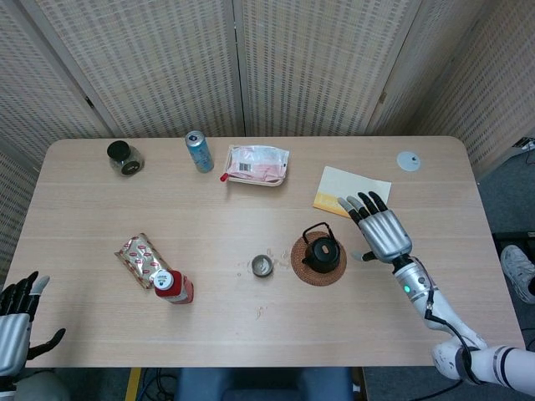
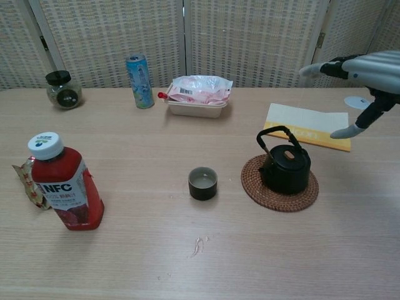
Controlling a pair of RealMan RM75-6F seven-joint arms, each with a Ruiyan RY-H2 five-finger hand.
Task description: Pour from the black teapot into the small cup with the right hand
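Note:
The black teapot stands upright on a round woven coaster, its handle raised. The small dark cup sits on the table to the left of the coaster. My right hand hovers open with fingers spread, up and to the right of the teapot, touching nothing. My left hand shows at the lower left corner of the head view, over the table's front left corner, fingers apart and empty.
A red juice bottle and a foil snack pack lie at the left. At the back stand a dark jar, a blue can and a pink packaged tray. A yellow booklet and small white disc lie right.

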